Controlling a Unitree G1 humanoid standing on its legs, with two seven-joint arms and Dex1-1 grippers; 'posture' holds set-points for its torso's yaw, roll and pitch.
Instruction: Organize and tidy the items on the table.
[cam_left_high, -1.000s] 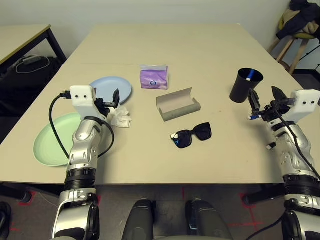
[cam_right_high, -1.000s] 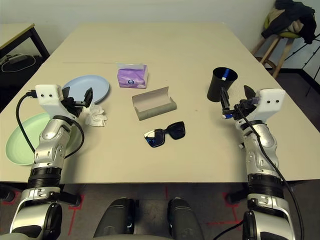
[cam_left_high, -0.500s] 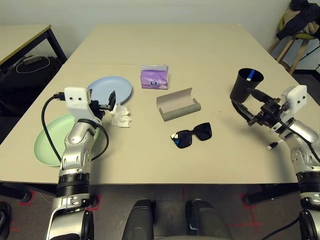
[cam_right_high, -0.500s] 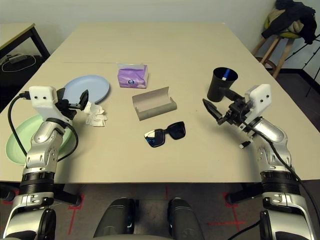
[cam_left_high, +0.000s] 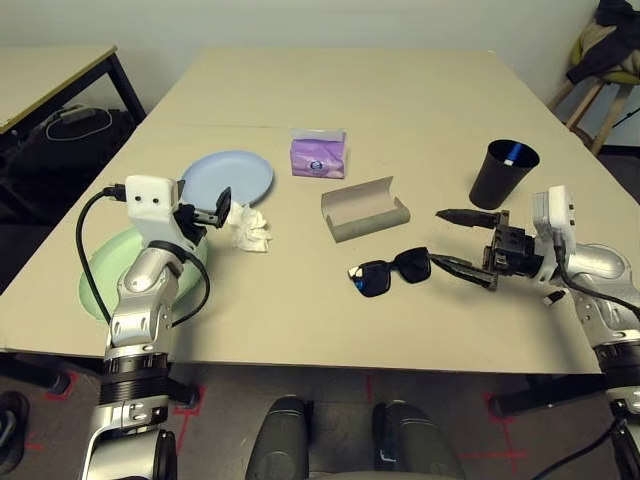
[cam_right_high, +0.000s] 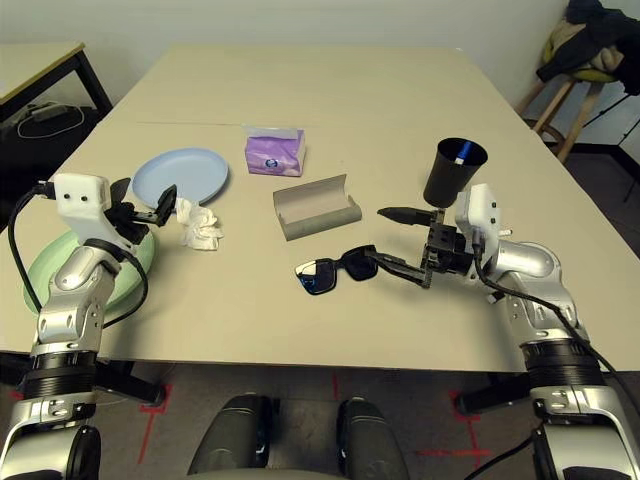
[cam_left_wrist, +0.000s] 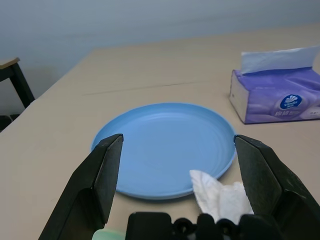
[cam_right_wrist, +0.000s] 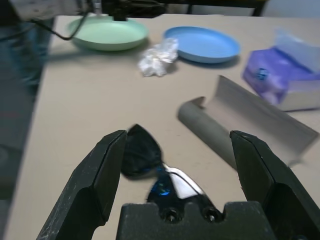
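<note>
**Mara:** Fingers (cam_right_wrist: 107, 167) of the right gripper (cam_left_high: 452, 242) stand spread wide and hold nothing; the black sunglasses (cam_left_high: 390, 271) lie flat on the table just ahead of the tips, lined up with the gap between them.

**Theo:** And the left gripper (cam_left_high: 221, 203)?

**Mara:** Also spread, also empty. The crumpled white tissue (cam_left_high: 247, 229) sits just beyond and a little to the inside of its tips, touching the rim of the pale blue plate (cam_left_wrist: 165, 150), which lies ahead of them. The green plate (cam_left_high: 100, 285) is under that forearm.

**Theo:** How would the sunglasses handle?

**Mara:** Probably light, stiff plastic, with glossy lenses that would slip and smear. Best pinched across the bridge or a lens frame rather than on the glass or a thin temple arm, which might flex.

**Theo:** Where would they go?

**Mara:** Likely into the grey glasses case (cam_left_high: 364, 208), lying open just past the sunglasses. It looks light enough to skid if nudged.

**Theo:** Surroundings?

**Mara:** The table (cam_left_high: 300, 330) is smooth, pale beige, with a faint seam across it. The purple tissue pack (cam_left_high: 318, 156) stands beyond the case, and the black cup (cam_left_high: 503, 174), with a blue-white pen (cam_left_high: 512, 152) in it, is to the outer side of the right fingers. A second table and a stool draped with clothes stand at the room's edges.
</note>
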